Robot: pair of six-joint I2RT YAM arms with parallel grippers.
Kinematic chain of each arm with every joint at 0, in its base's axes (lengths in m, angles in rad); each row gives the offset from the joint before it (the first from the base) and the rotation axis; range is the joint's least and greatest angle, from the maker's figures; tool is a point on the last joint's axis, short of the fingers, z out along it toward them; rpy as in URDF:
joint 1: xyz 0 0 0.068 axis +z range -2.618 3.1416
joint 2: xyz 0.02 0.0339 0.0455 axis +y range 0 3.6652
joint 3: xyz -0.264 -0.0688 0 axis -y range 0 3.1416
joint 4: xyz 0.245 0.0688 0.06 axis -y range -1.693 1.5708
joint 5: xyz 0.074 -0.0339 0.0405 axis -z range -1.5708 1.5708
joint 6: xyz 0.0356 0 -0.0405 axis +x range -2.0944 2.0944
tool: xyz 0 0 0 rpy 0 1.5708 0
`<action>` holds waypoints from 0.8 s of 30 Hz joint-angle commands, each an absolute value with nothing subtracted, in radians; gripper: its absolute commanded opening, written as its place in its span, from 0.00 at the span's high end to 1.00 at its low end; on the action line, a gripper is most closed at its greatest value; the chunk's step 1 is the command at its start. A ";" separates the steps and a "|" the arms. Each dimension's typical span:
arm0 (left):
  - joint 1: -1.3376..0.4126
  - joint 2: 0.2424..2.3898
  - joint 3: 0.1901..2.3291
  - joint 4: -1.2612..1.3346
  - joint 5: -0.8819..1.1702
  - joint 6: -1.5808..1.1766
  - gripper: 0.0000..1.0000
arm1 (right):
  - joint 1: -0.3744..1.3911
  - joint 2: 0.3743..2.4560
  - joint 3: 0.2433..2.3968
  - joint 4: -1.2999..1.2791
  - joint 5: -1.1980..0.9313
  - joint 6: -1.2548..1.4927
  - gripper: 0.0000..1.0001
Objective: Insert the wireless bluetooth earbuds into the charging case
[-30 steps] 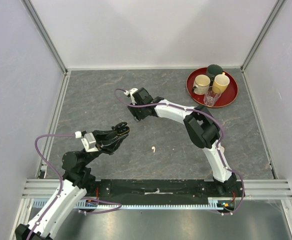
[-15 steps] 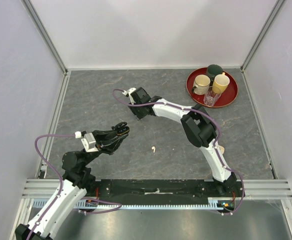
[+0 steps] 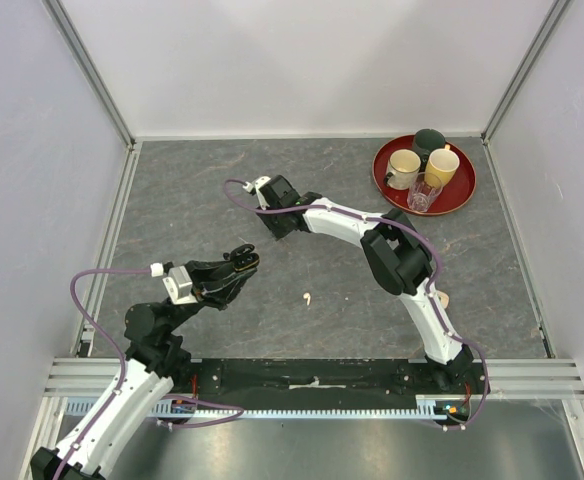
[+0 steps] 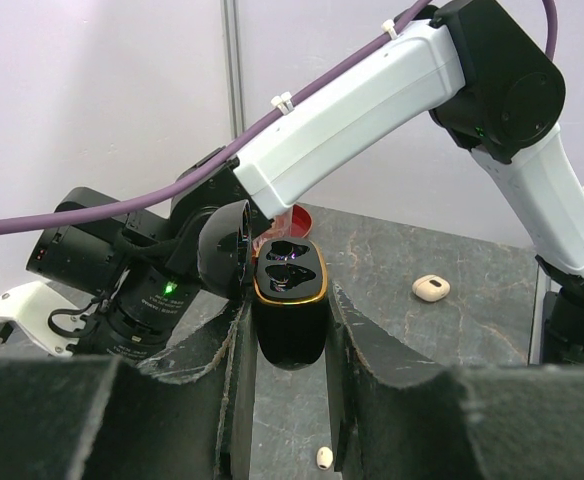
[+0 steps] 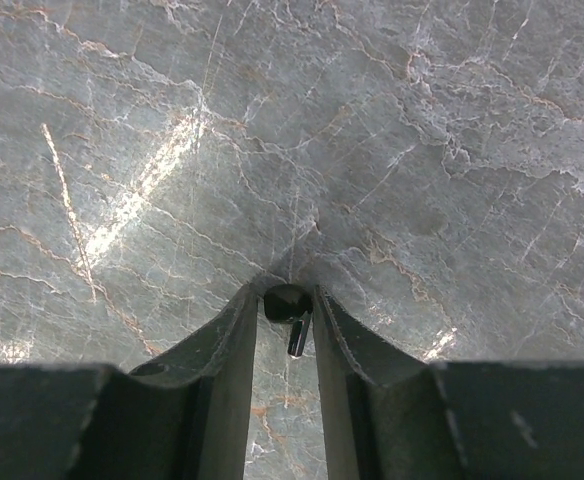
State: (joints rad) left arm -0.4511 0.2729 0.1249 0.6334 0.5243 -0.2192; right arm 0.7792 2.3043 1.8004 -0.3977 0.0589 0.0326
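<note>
Case in left grip, black bud in right grip

Left gripper [image 4: 288, 302], nearest the bases: fingers narrowed onto a charging case [image 4: 291, 335], one finger on each side of it. The case is black with a gold rim and is held off the table. Its lid [image 4: 224, 250] is swung open to one side. Two dark wells face up; cannot tell whether anything sits in them.

Table [image 3: 192, 200], grey stone pattern. One cream earbud [image 3: 307, 298] lies loose on it, just ahead of the bases, between the two arms and touching nothing. A cream charging case lies beside the lower link of the right arm. Both are well apart from the black case.

Right arm reaches across toward the middle of the table, past the left gripper. Right gripper [image 5: 288, 296]: fingers drawn narrow, pinching a black earbud [image 5: 287, 304] right at the tips. The round body of the bud sits between the pads, with its short stem pointing back toward the wrist. The tips hang close over bare table; whether they touch it, cannot tell. In the left wrist view, the right wrist sits close behind the open case.

Far right corner: red tray [image 3: 459, 196] holding a cream cup [image 3: 404, 165], a yellow cup [image 3: 441, 165], a clear glass [image 3: 422, 194] and a dark cup [image 3: 429, 140] at the back. The tray is well apart from both grippers.
</note>
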 commanded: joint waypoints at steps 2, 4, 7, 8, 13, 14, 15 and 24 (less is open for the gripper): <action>-0.453 0.278 0.120 0.681 0.509 -0.206 0.98 | 0.779 2.330 1.830 -0.433 0.095 0.023 0.67; -0.453 0.276 0.120 0.683 0.509 -0.206 0.98 | 0.779 2.327 1.830 -0.433 0.095 0.025 0.73; -0.453 0.276 0.120 0.683 0.511 -0.209 0.98 | 0.779 2.321 1.829 -0.433 0.100 0.028 0.74; -0.453 0.278 0.120 0.681 0.511 -0.210 0.98 | 0.781 2.318 1.830 -0.433 0.104 0.029 0.74; -0.453 0.267 0.120 0.677 0.509 -0.209 0.98 | 0.778 2.296 1.824 -0.422 0.118 0.051 0.81; -0.453 0.267 0.120 0.678 0.509 -0.209 0.98 | 0.778 2.286 1.822 -0.419 0.115 0.067 0.81; -0.453 0.267 0.120 0.677 0.509 -0.209 0.98 | 0.778 2.281 1.818 -0.413 0.110 0.077 0.82; -0.453 0.265 0.120 0.676 0.509 -0.210 0.98 | 0.778 2.247 1.776 -0.365 0.100 0.098 0.76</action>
